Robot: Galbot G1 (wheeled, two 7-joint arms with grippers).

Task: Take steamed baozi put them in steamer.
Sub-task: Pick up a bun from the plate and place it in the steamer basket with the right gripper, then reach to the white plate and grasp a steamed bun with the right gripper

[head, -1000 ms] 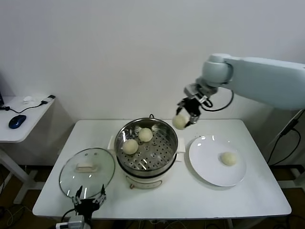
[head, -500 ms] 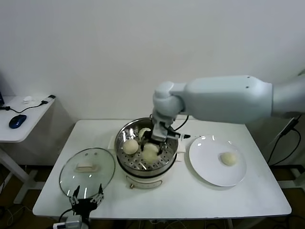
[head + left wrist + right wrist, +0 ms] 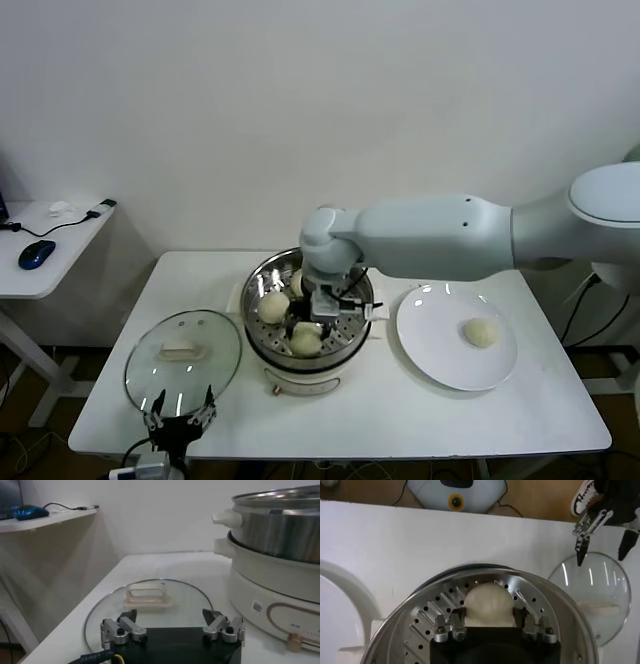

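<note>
We see right gripper [image 3: 318, 322] inside steamer [image 3: 262, 272], fingers flanking third baozi [image 3: 488, 603] on floor, release unclear. Fourth baozi [image 3: 481, 332] left on plate [image 3: 440, 362]. Left gripper [image 3: 172, 628] parked, spread wide.

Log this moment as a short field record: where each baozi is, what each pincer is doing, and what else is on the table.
baozi in steamer: three; two at the left and rear, one at the front
baozi on plate: one
right pincer: down inside the steamer, fingers straddling the front baozi; grip or release cannot be told
left pincer: open, idle at the table's near edge by the glass lid
glass lid: flat on the table, left of the steamer
</note>
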